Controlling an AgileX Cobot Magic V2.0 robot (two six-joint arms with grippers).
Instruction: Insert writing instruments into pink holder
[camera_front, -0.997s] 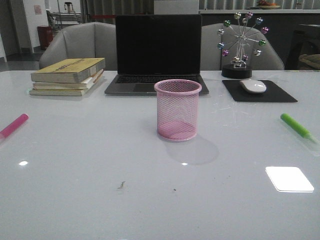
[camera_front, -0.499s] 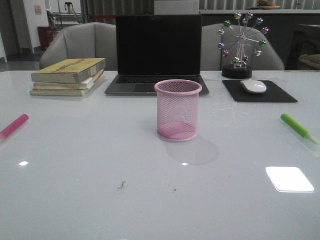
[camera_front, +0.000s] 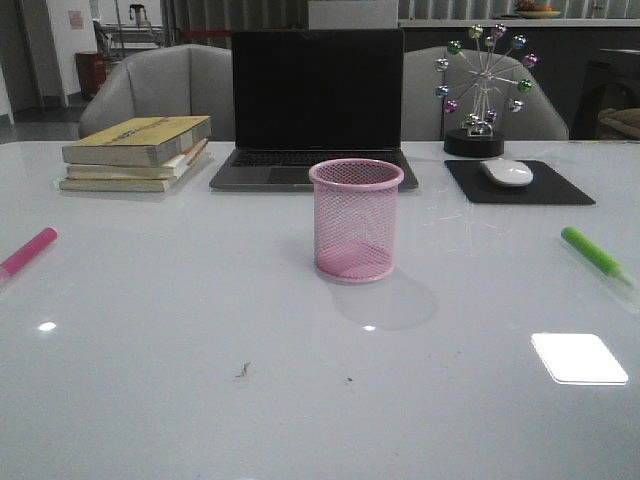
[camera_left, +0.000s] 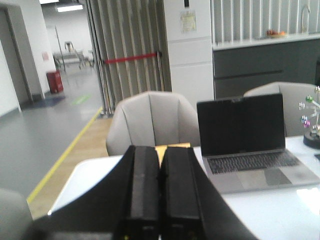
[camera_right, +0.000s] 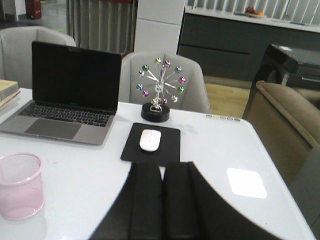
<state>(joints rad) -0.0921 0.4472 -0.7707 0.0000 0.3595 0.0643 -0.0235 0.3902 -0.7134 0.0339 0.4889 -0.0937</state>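
Note:
The pink mesh holder (camera_front: 356, 220) stands upright and empty in the middle of the table; it also shows in the right wrist view (camera_right: 20, 185). A pink marker (camera_front: 28, 250) lies flat at the table's left edge. A green marker (camera_front: 594, 253) lies flat at the right edge. Neither arm appears in the front view. My left gripper (camera_left: 160, 150) is shut, its two black fingers pressed together with nothing between them. My right gripper (camera_right: 162, 166) is shut and empty too. Both markers are out of the wrist views.
An open laptop (camera_front: 314, 105) sits behind the holder. A stack of books (camera_front: 135, 152) lies at the back left. A white mouse (camera_front: 506, 172) on a black pad (camera_front: 565, 190) and a ferris-wheel ornament (camera_front: 480, 90) stand at the back right. Grey chairs (camera_front: 150, 90) stand behind the table.

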